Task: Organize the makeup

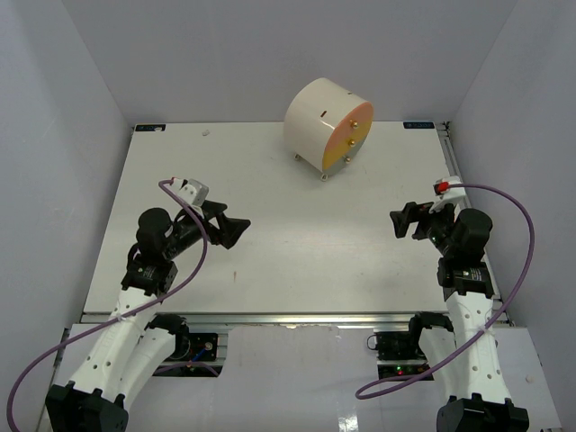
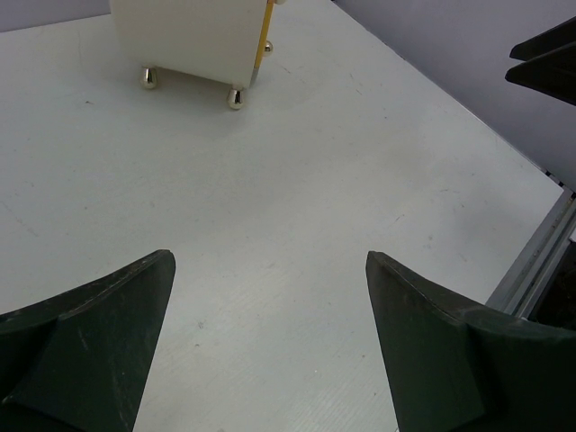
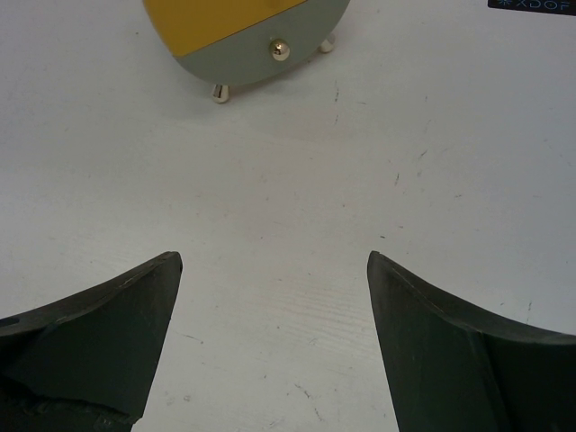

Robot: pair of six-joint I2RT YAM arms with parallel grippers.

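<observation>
No sponges, palettes or lipstick tubes show in any view; the makeup is out of sight. My left gripper (image 1: pixel 239 231) is open and empty, hovering over the left middle of the white table (image 1: pixel 270 261). In the left wrist view its gripper (image 2: pixel 270 261) has bare table between the jaws. My right gripper (image 1: pixel 399 222) is open and empty over the right middle of the table, and in the right wrist view it (image 3: pixel 274 261) also has bare table between the jaws.
A big cream round drawer box (image 1: pixel 328 126) with gold knobs and small gold feet stands at the back centre, its drawers shut. It shows in the left wrist view (image 2: pixel 193 40) and the right wrist view (image 3: pixel 247 36). Grey walls enclose the table.
</observation>
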